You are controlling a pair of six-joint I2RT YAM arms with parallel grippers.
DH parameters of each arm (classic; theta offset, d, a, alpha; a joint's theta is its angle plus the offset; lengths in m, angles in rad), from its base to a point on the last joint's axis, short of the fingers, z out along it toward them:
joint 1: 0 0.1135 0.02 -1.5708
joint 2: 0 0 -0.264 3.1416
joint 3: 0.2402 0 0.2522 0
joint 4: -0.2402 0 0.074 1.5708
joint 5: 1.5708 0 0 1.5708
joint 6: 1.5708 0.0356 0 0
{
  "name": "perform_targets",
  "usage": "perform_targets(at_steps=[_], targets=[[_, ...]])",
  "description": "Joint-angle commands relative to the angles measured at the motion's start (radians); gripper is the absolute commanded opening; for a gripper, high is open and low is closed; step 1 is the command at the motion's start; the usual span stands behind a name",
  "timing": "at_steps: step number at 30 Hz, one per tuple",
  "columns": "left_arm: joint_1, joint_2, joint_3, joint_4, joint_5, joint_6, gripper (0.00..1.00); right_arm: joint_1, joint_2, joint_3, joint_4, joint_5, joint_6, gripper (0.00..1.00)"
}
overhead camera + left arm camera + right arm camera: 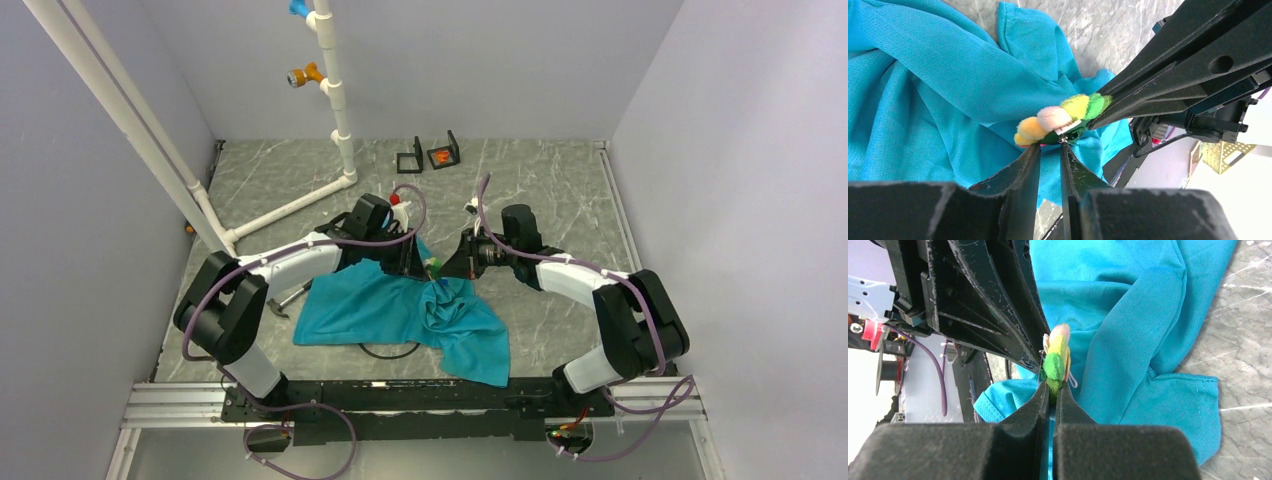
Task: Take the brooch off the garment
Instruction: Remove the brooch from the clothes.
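Observation:
The brooch [433, 266], a tiny fuzzy ornament in green, yellow, pink and orange, is held up above the teal garment [380, 310] at mid-table. My right gripper [1052, 387] is shut on its green end [1057, 360]. My left gripper [1050, 146] has its fingers a narrow gap apart. Their tips press the brooch's underside [1063, 117] by the small metal pin. The two grippers meet tip to tip over the cloth [923, 75]. The right fingers [1173, 65] cross the left wrist view. The left fingers [998, 305] show in the right wrist view above the garment [1128, 340].
A white pipe frame [335, 100] with orange and blue fittings stands at the back left. Two small black stands [430, 155], one holding an orange piece, sit at the back. A black cable loop [390, 350] lies under the garment's near edge. Grey walls close both sides.

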Motion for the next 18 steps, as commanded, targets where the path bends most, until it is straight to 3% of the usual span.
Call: perform_targets(at_steps=[1,18], targets=[[-0.007,0.002,0.038,0.111,0.085,-0.048,0.25,0.011,-0.029,0.000,0.031,-0.008,-0.025,0.00],[-0.007,-0.021,-0.006,0.203,0.164,-0.094,0.30,0.011,-0.015,-0.005,0.036,0.011,-0.024,0.00]])
